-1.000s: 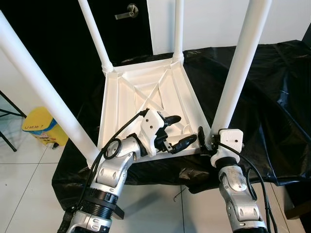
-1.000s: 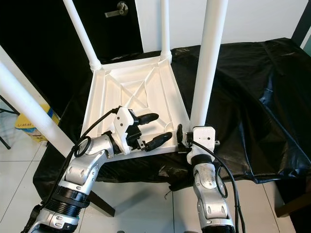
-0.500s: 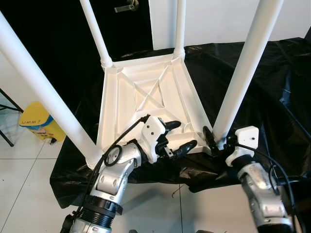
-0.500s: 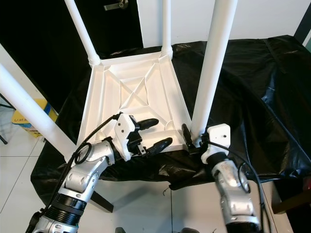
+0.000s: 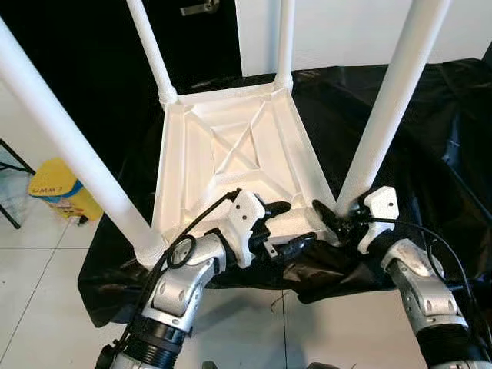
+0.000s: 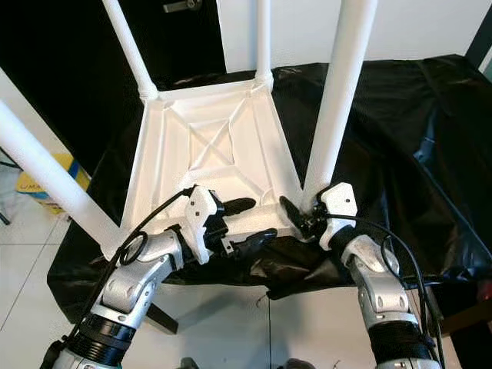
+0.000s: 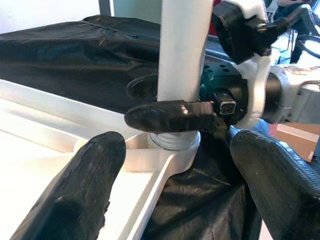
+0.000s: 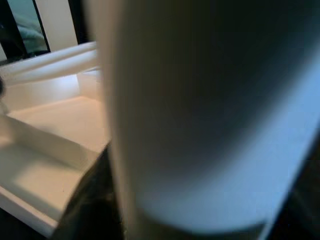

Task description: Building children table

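The white children's table [image 5: 231, 146] lies upside down on a black cloth, its four legs pointing up. My left gripper [image 5: 296, 224] is open at the table's near edge, with one finger over the underside and the other below the rim. In the left wrist view its two fingers [image 7: 75, 200] stand wide apart, facing the base of the near-right leg [image 7: 182, 50]. My right gripper [image 5: 342, 219] is shut on that near-right leg [image 5: 384, 115] at its socket. One of its fingers [image 7: 170, 115] lies across the front of the leg and the other sits behind it.
The black cloth [image 5: 430, 154] covers the support and hangs over its near edge. A yellow container [image 5: 61, 192] stands on the white tiled floor at the left. A dark door with a lever handle [image 5: 200, 8] is behind the table.
My left gripper has sunk slightly at the table's near edge. My right forearm has swung out to the right while its gripper stayed at the leg's base.
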Motion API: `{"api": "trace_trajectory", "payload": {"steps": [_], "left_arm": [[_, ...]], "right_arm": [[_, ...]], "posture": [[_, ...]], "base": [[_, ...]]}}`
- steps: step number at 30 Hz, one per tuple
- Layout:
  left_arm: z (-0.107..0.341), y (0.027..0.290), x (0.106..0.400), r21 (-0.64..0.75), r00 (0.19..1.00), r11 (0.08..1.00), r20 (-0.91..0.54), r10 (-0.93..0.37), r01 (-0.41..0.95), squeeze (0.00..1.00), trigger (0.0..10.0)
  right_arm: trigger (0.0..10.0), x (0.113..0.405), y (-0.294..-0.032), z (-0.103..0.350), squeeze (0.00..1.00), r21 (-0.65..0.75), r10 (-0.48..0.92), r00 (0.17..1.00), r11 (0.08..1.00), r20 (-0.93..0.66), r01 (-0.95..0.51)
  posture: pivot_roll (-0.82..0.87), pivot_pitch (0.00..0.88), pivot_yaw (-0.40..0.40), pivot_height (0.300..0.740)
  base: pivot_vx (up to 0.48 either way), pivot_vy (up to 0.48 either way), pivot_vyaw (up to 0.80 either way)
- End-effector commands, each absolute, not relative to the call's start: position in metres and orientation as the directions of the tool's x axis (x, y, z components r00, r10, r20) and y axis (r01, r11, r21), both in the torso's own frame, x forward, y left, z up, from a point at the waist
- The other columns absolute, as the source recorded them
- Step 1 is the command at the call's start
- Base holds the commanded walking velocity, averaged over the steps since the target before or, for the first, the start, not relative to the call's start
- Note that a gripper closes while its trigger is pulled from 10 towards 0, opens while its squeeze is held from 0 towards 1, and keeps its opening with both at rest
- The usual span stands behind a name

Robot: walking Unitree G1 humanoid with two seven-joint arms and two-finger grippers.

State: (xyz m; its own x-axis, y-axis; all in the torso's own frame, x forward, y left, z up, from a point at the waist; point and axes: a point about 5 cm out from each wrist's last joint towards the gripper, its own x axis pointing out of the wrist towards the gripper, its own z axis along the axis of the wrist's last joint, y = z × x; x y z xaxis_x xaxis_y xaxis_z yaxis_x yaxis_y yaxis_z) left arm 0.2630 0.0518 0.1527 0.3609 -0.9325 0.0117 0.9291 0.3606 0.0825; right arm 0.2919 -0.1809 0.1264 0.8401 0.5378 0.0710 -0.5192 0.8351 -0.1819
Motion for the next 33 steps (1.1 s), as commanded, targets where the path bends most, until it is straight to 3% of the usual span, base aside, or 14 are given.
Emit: {"api": "trace_trajectory", "payload": {"steps": [1,4,5,6,7,20,22,33], "left_arm": [[0.151,0.051,0.26,0.093,0.35,0.348,0.0,-0.937,0.933,0.0,10.0],[0.153,0.054,0.262,0.138,0.392,0.391,0.019,-0.92,0.91,0.0,10.0],[0.154,0.058,0.266,0.138,0.425,0.424,0.025,-0.905,0.895,0.0,10.0],[0.154,0.058,0.266,0.138,0.425,0.424,0.025,-0.905,0.895,0.0,10.0],[0.154,0.059,0.267,0.137,0.429,0.428,0.024,-0.903,0.894,0.0,10.0],[0.15,0.064,0.269,0.105,0.413,0.409,-0.015,-0.911,0.906,0.0,10.0],[0.15,0.065,0.271,0.094,0.408,0.404,-0.022,-0.913,0.91,0.0,10.0],[0.152,0.067,0.274,0.066,0.428,0.427,0.009,-0.904,0.902,0.0,10.0]], "right_arm": [[0.0,0.291,-0.175,0.12,0.0,-0.185,0.571,0.82,0.81,0.039,-0.556],[0.0,0.292,-0.176,0.116,0.0,-0.178,0.576,0.817,0.807,0.033,-0.563],[1.0,0.291,-0.177,0.114,0.0,-0.156,0.573,0.819,0.812,0.034,-0.562],[1.0,0.291,-0.177,0.114,0.0,-0.156,0.573,0.819,0.812,0.034,-0.562],[10.0,0.29,-0.178,0.114,0.0,-0.151,0.567,0.823,0.817,0.035,-0.557],[10.0,0.289,-0.176,0.111,0.0,-0.12,0.421,0.902,0.904,0.09,-0.41],[10.0,0.285,-0.17,0.111,0.0,-0.104,0.301,0.945,0.952,0.127,-0.289],[10.0,0.275,-0.151,0.107,0.0,-0.046,0.034,0.992,0.999,0.124,-0.029]], "posture": [[-0.1,0.052,0.046,0.74],[-0.1,0.054,0.044,0.74],[-0.1,0.055,0.043,0.74],[-0.1,0.055,0.043,0.74],[-0.1,0.05,0.047,0.74],[-0.11,0.04,0.059,0.74],[-0.11,0.038,0.062,0.74],[-0.12,0.039,0.048,0.74]], "base": [[0.0,0.0,0.0],[0.0,0.0,0.0],[0.0,0.0,0.0],[0.0,0.0,0.0],[0.0,0.0,0.0],[0.0,0.0,0.0],[0.0,0.0,0.0],[0.0,0.0,0.0]]}}
